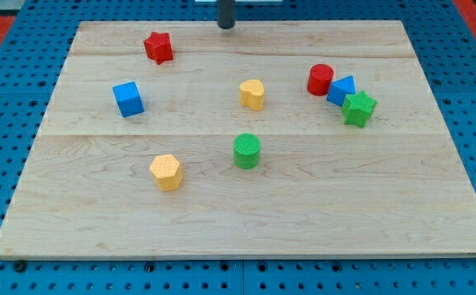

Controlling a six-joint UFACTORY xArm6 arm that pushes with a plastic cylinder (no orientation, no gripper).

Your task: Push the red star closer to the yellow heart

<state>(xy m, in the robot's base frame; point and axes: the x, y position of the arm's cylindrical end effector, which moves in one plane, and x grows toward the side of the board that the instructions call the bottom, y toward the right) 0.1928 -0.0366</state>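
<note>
The red star lies near the view's top left of the wooden board. The yellow heart sits near the board's middle, to the right of and below the star. My tip is at the view's top edge of the board, to the right of the red star and above the yellow heart, touching neither block.
A blue cube lies at the left. A yellow hexagon and a green cylinder sit lower in the middle. A red cylinder, a blue block and a green star cluster at the right.
</note>
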